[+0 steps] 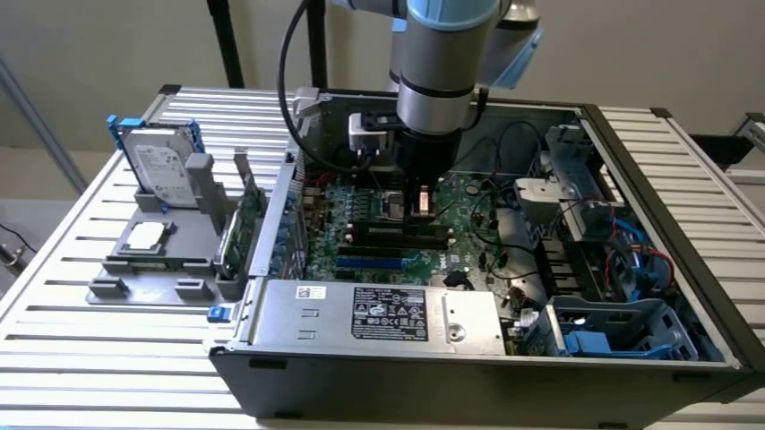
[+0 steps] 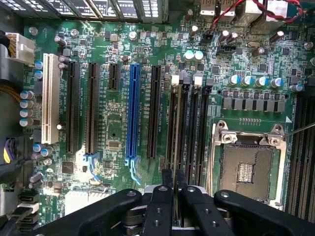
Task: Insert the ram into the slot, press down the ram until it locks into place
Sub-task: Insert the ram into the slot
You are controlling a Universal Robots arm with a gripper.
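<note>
The pincer (image 1: pixel 418 208) is pressed together, apparently pinching the ram (image 2: pixel 175 145) edge-on. It holds it upright in its slot (image 2: pixel 175 88) for a straight push, with the power supply (image 1: pixel 395 313) at six o'clock in the exterior view.

Desk (image 1: pixel 72 296): slatted metal, carrying case and holder.
Computer case (image 1: pixel 478 385): open-topped.
Motherboard (image 2: pixel 114 123): green, flat inside case.
Power supply (image 1: pixel 371 313): silver, labelled, along the near wall.
Grey holder (image 1: pixel 150 269): on the exterior view's left of case.
Hard drive (image 1: pixel 161 166): upright, blue-framed, on holder.
Blue expansion slot (image 2: pixel 132 113): among black slots.
White expansion slot (image 2: pixel 49 98): near board edge.
</note>
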